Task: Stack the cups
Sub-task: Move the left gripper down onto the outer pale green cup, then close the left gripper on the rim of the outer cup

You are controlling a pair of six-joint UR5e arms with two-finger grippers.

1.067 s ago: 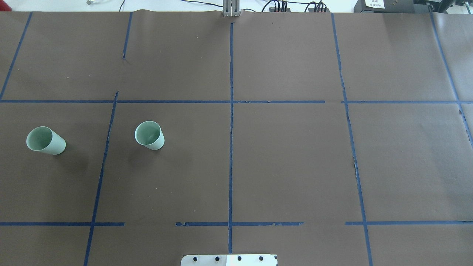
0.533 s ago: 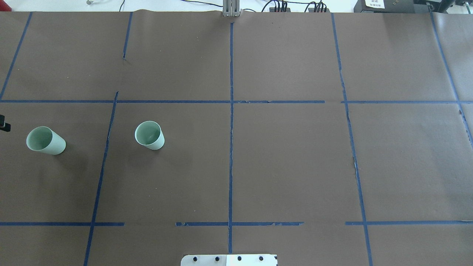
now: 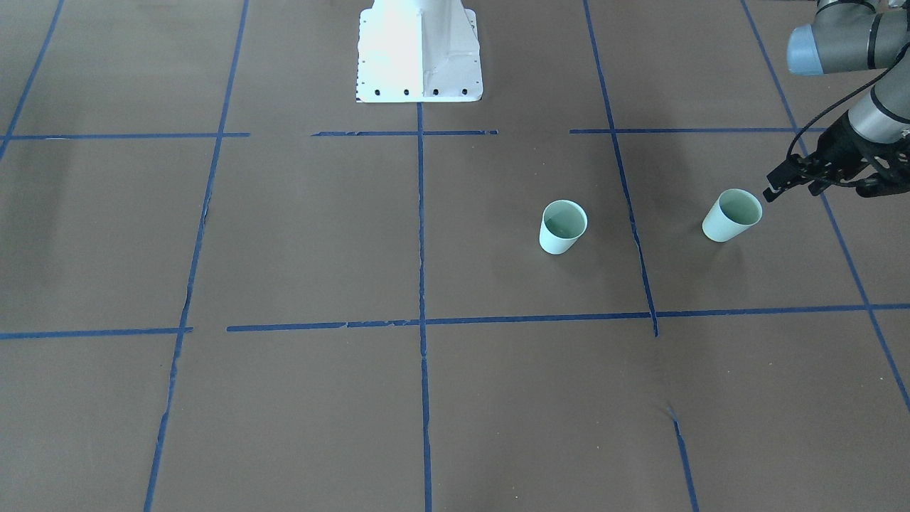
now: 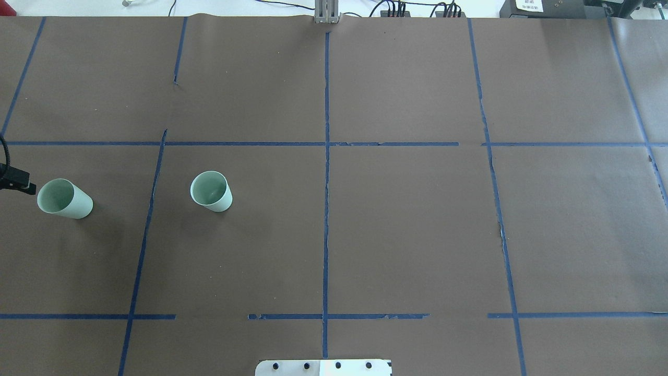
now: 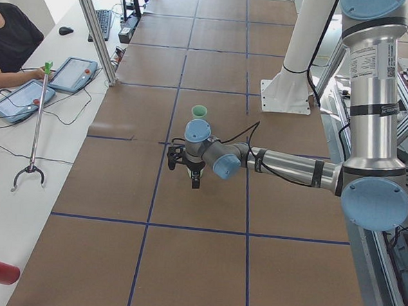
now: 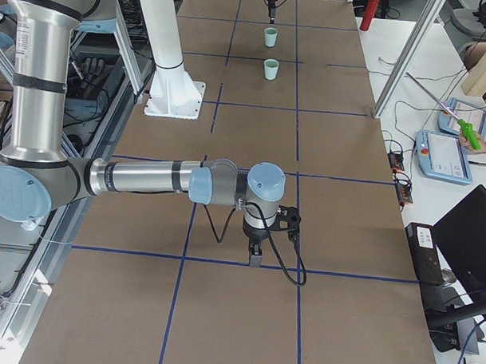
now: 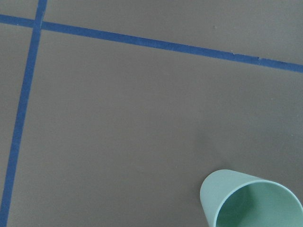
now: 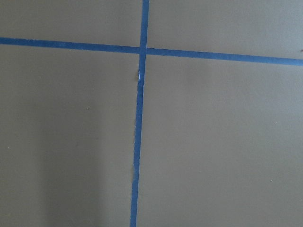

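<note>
Two pale mint-green cups stand upright and apart on the brown table. The outer cup (image 4: 64, 198) (image 3: 732, 215) is near the table's left end. It also shows at the bottom right of the left wrist view (image 7: 251, 201). The inner cup (image 4: 211, 191) (image 3: 564, 226) stands further toward the middle. My left gripper (image 3: 817, 186) hovers just beyond the outer cup on its outer side. It looks open and empty, and one fingertip (image 4: 20, 185) shows at the overhead edge. My right gripper (image 6: 255, 250) points down over bare table far from both cups. It is open.
The white robot base plate (image 4: 323, 367) sits at the near middle edge. Blue tape lines (image 4: 326, 156) grid the brown paper. Operators' tablets (image 5: 70, 72) and a grabber tool (image 5: 36, 129) lie on the side bench beyond the table's far long edge.
My left gripper's fingertip has come in from the overhead view's left edge and moved closer to the outer cup. Neither cup has moved.
</note>
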